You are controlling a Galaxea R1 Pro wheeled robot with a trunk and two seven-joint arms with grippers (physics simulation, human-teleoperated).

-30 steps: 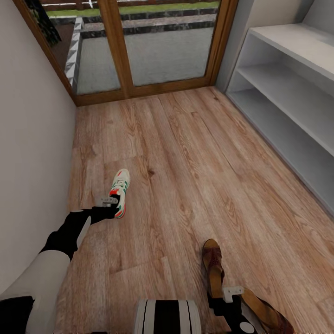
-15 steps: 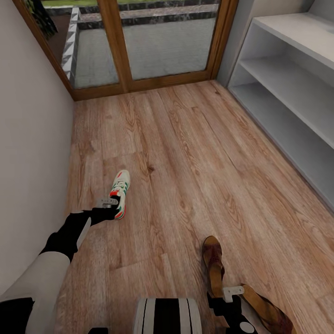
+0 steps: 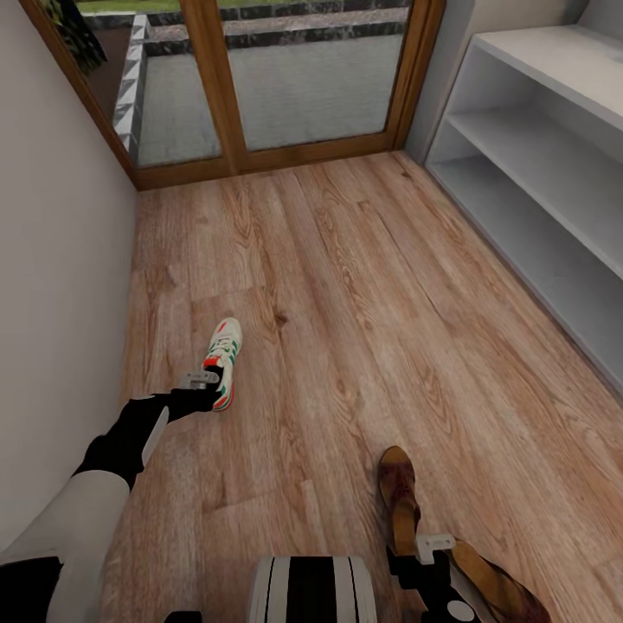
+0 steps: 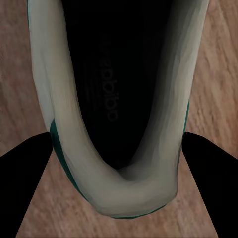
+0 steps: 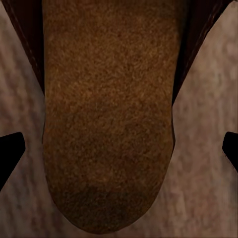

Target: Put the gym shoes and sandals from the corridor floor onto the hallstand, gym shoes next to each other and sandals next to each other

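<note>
My left gripper (image 3: pixel 208 386) is clamped on a gym shoe's (image 3: pixel 223 358) heel above the corridor floor (image 3: pixel 346 303). My right gripper (image 3: pixel 414 554) straddles a sandal (image 3: pixel 398 497), fingers apart from it; hallstand (image 3: pixel 536 173) at right.

The corridor floor (image 3: pixel 363 285) is rendered as matt wood plank, grain and knots clearly shown. The gym shoe (image 3: pixel 223 359) is given a smooth, pale leathery collar (image 4: pixel 74 148) with a dark matt lining. A rough, suede-like tan footbed (image 5: pixel 109 109) is seen on the sandal (image 3: pixel 400 497), edged in darker leather. The hallstand (image 3: pixel 554 173) is finished flat matt grey-white; the door frame (image 3: pixel 216 86) is done in warmer varnished-looking wood around glass.
</note>
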